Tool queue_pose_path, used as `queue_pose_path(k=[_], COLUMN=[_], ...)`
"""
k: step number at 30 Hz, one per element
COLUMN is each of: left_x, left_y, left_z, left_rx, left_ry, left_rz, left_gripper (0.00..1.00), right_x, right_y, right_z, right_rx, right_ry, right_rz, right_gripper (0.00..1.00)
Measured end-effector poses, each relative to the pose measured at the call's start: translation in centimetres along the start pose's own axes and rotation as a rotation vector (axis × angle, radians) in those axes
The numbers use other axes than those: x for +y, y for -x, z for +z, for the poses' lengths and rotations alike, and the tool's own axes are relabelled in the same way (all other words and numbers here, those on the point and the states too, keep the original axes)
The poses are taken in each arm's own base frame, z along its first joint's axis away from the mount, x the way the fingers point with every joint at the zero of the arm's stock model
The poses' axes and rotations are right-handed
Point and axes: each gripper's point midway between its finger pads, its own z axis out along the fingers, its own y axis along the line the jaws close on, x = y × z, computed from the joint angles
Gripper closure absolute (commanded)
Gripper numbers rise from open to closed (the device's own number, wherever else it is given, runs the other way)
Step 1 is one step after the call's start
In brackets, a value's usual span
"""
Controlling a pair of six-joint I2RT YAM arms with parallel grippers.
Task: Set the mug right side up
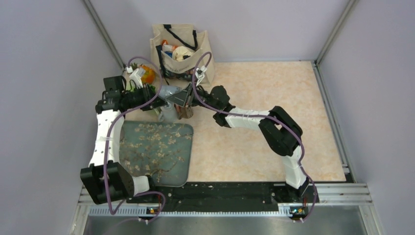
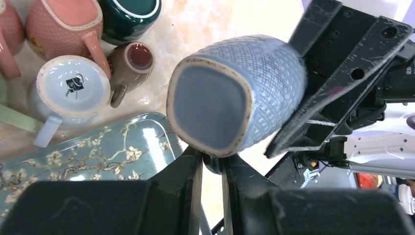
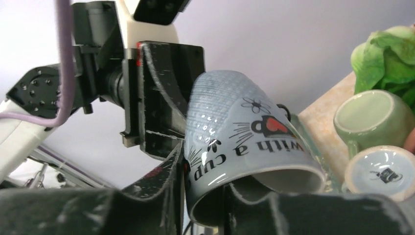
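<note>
A light blue mug point(image 1: 171, 93) with a crosshatch texture hangs in the air between both grippers, tilted on its side above the table's far left. In the left wrist view its flat base point(image 2: 210, 105) faces the camera. My left gripper point(image 2: 211, 159) is shut on the mug's handle, just under the base. In the right wrist view the mug point(image 3: 235, 132) shows black lettering and a red heart. My right gripper point(image 3: 205, 181) is shut on the mug's wall at the rim, one finger inside and one outside. The two grippers point(image 1: 156, 98) point(image 1: 188, 97) face each other.
A blue floral tray point(image 1: 156, 152) lies below on the left. Several mugs stand beyond it: pink point(image 2: 63, 22), dark green point(image 2: 129, 14), brown point(image 2: 132, 61), and an upside-down white one point(image 2: 73, 90). A tote bag point(image 1: 181, 49) stands at the back.
</note>
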Motion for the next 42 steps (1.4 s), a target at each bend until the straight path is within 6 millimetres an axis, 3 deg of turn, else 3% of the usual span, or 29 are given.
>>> queue_pose_path(k=[1,3,4,7,8,12,18,22,28,32,36,40,42], left_x=[0.1,0.2,0.2,0.7,0.9,3.3,8.2,10.8,11.3,11.5,11.2,11.0,11.0], left_y=[-0.1,-0.4,-0.7,-1.2,-1.3,-1.0,0.3,0.3,-0.4,-0.5,-0.6,-0.9,-1.0], left_z=[0.1,0.4,0.5,0.7,0.8,-0.7,-4.7,-6.6,-6.8,-6.7,-6.6,-6.3,-6.0], left_rx=[0.003,0.016,0.026,0.046,0.053,0.054,-0.01,-0.013,0.028,0.043,0.048,0.059,0.069], left_ry=[-0.004,-0.011,-0.014,-0.002,0.003,0.124,0.327,0.453,0.469,0.466,0.454,0.439,0.433], left_rz=[-0.004,-0.028,-0.047,-0.051,-0.039,0.014,-0.002,0.008,0.02,0.025,0.02,0.016,0.014], left_gripper=[1.0,1.0,0.94,0.52,0.44,0.3,0.28,0.29,0.31,0.33,0.33,0.34,0.34], right_x=[0.1,0.1,0.1,-0.5,-0.6,-3.1,-6.7,-5.9,-3.0,-3.6,-6.3,-8.1,-7.9], right_y=[0.1,0.2,0.2,-0.2,-0.3,-0.2,-2.0,-4.9,-13.0,-18.2,-20.1,-20.9,-20.8], right_z=[-0.1,-0.1,-0.3,-0.7,-0.8,-2.3,-4.8,-5.8,-7.9,-10.3,-11.7,-12.5,-12.6], right_rx=[0.001,-0.006,-0.005,0.015,0.025,0.097,0.363,0.619,1.007,1.27,1.49,1.62,1.644], right_ry=[0.006,0.008,0.002,-0.042,-0.057,-0.21,-0.386,-0.365,-0.102,0.061,0.097,0.132,0.154], right_rz=[-0.001,-0.037,-0.055,-0.113,-0.137,-0.304,-0.594,-0.835,-1.217,-1.375,-1.463,-1.512,-1.529], right_gripper=[1.0,1.0,1.0,1.0,1.0,1.0,1.0,1.0,1.0,1.0,1.0,0.99,0.86])
